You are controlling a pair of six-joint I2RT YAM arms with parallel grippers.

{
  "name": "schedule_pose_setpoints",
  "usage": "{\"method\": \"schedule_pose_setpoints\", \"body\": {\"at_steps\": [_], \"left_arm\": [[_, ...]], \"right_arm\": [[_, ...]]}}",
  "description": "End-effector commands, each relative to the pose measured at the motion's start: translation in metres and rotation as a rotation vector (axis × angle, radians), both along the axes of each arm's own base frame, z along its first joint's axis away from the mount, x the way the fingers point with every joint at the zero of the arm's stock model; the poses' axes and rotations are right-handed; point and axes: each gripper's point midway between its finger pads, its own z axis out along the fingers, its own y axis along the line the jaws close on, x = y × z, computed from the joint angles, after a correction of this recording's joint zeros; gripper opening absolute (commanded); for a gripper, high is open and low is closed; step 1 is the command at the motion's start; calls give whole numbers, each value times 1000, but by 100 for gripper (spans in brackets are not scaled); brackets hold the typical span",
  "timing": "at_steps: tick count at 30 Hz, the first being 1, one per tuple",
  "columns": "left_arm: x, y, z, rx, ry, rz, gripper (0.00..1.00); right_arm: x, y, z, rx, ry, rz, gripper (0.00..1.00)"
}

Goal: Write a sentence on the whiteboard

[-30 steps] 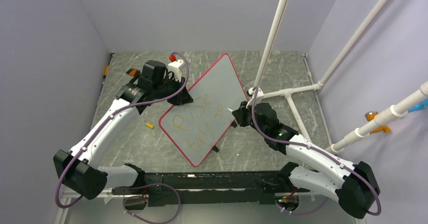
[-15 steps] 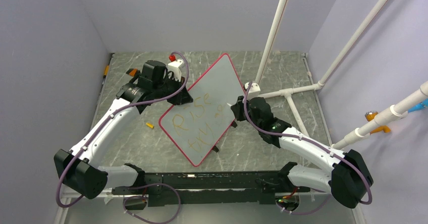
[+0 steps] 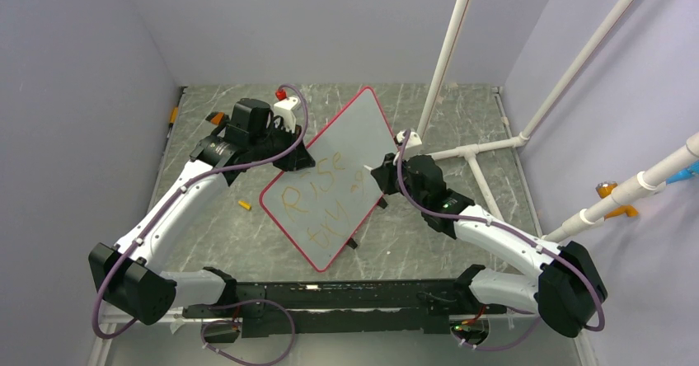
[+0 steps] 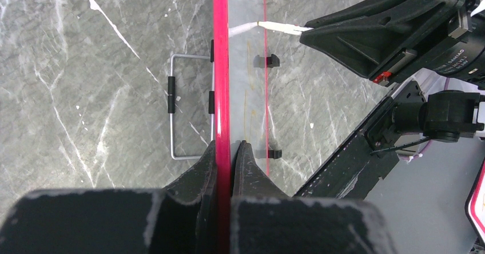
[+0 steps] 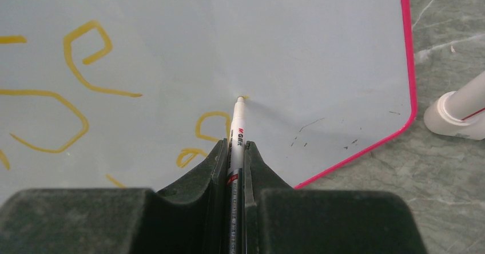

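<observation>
Against 1 second earlier, my right arm (image 3: 494, 236) had swung toward the far-left corner of the tabletop (image 3: 412, 242), and the tip of the marker pen (image 5: 236, 131) sat further up the whiteboard (image 3: 350, 139) than before. The board and my left arm (image 3: 177, 205) showed no shift across the 3 top views.

My right jaws were closed tight on the marker pen, its barrel pinched between the 2 fingers (image 5: 214, 168) and its white nose sticking out ahead. The tip touched the pale board face, with a short yellow stroke right at it, just beyond the last curled letters of the sentence (image 3: 317, 205).

My left jaws were clamped on the board's red rim (image 4: 222, 65), 1 finger (image 4: 249, 162) on each face. They held the board raised on edge and tilted over the middle of the tabletop, 1 corner toward the far edge and 1 toward the near edge. A wire stand (image 4: 171, 111) hung off its back. The orange-yellow letters ran across the lower half of the board.
</observation>
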Motion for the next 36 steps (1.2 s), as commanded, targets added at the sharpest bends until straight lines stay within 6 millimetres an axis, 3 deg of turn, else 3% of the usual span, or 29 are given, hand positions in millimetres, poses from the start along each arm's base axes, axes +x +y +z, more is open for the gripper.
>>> {"method": "schedule_pose_setpoints", "body": {"at_steps": [1, 13, 26, 36], "left_arm": [[14, 52, -58, 362, -53, 0, 0], [15, 51, -58, 359, -54, 0, 0], [13, 50, -58, 352, -53, -8, 0], [12, 49, -57, 346, -55, -12, 0]], "right_arm": [[-3, 10, 15, 51, -43, 56, 0], [-16, -6, -16, 4, 24, 33, 0], [12, -4, 11, -28, -33, -34, 0], [15, 7, 24, 7, -49, -5, 0]]}}
